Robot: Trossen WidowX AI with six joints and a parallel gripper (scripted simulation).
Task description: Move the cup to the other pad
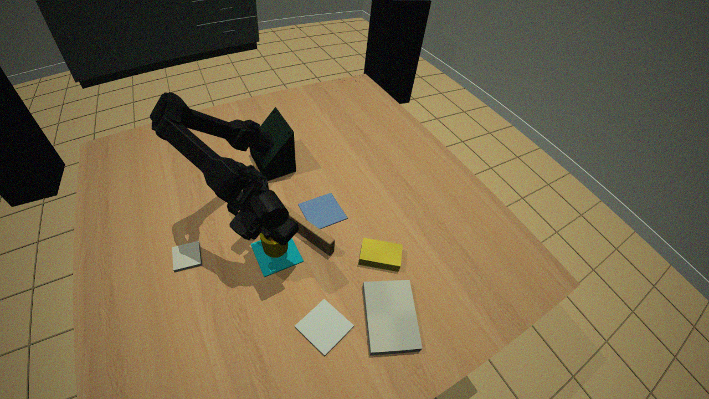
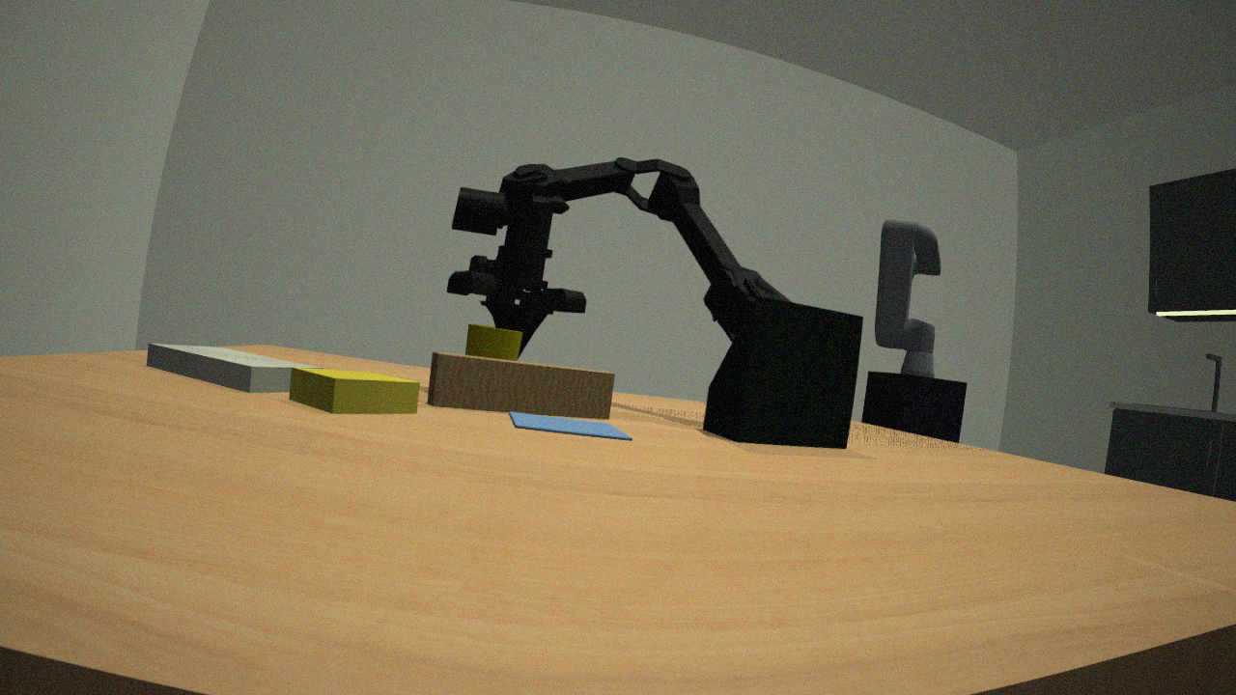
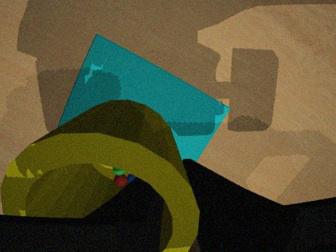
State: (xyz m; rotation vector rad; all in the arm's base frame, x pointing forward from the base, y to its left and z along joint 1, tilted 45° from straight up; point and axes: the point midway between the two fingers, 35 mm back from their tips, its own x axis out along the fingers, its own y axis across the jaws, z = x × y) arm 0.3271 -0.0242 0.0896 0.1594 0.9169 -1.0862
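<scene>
Wrist view: we see the claw [image 3: 175,201] clamped on the rim of the yellow cup [image 3: 140,145], marbles [image 3: 120,178] inside. Top view puts the cup over the teal pad [image 1: 277,257]; contact with it unclear.

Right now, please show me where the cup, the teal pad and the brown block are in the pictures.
cup [image 1: 273,246]: top view, on its yellow side wall below the gripper.
teal pad [image 3: 140,84]: wrist view, on its bare surface beyond the cup.
brown block [image 2: 519,387]: exterior view, on its long front face.
</scene>
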